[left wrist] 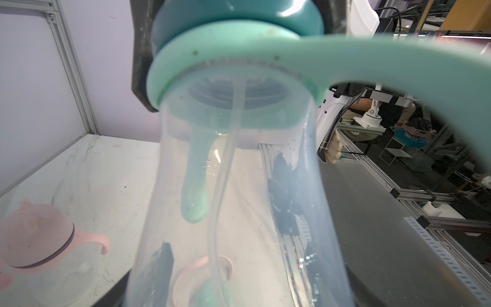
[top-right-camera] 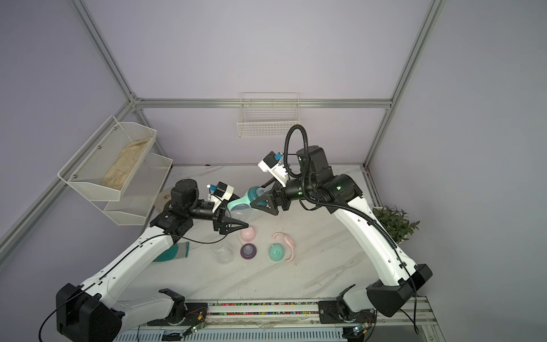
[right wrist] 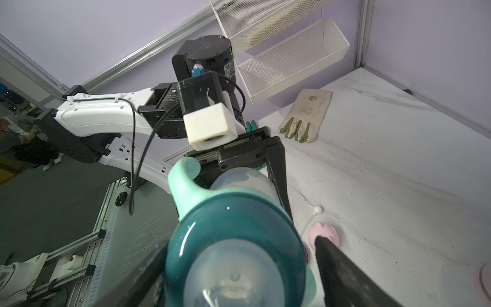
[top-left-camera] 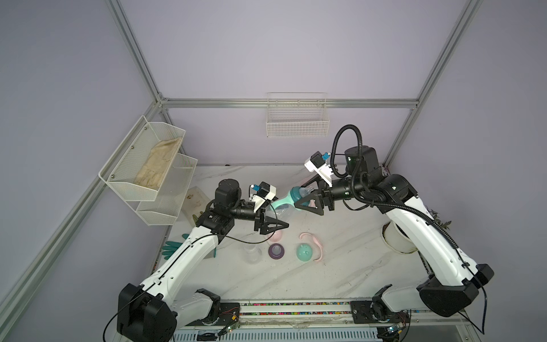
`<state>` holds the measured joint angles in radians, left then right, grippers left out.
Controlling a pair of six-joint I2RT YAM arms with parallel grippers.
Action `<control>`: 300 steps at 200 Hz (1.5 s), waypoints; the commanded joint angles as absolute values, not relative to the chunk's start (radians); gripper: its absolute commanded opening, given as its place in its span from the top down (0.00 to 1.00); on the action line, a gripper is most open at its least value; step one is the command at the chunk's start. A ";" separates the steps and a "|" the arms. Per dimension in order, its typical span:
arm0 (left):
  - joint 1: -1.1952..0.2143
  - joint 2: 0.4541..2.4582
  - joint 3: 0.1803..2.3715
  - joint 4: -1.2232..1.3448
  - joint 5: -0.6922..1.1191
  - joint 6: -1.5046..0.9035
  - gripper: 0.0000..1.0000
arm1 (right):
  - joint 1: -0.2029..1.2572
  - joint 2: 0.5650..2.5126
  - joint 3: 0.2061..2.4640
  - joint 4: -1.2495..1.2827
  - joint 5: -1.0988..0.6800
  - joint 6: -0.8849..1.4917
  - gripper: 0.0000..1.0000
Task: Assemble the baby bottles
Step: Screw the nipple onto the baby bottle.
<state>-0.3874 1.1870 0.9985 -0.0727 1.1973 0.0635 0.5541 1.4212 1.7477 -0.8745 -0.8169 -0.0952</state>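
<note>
Teal-collared clear plastic baby bottle [top-left-camera: 282,203] is clamped by left gripper [top-left-camera: 279,214]; right gripper [top-left-camera: 299,194], at two o'clock, is spread wide around its collar.

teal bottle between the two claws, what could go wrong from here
The right claw stands loosely around the teal collar; if that is not screwed fully home, it could come off.
The left claw alone grips the tilted clear bottle in mid-air; a slip could drop it onto the pink cap nearby.

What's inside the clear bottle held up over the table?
Inside the clear bottle a thin straw runs down from the teal collar. Its lower end and the bottle's base are cut off in the left wrist view.
</note>
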 commanded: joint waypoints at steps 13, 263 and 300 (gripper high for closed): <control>-0.390 1.183 1.074 -0.041 1.218 0.066 1.00 | 0.548 1.405 1.767 -0.863 -0.852 -0.115 0.15; -0.480 1.083 0.780 0.387 -0.275 0.652 1.00 | 0.546 1.630 1.664 -0.279 -0.640 0.562 1.00; -0.511 1.104 0.745 0.455 -0.283 0.738 1.00 | 0.546 1.640 1.664 -0.242 -0.655 0.576 1.00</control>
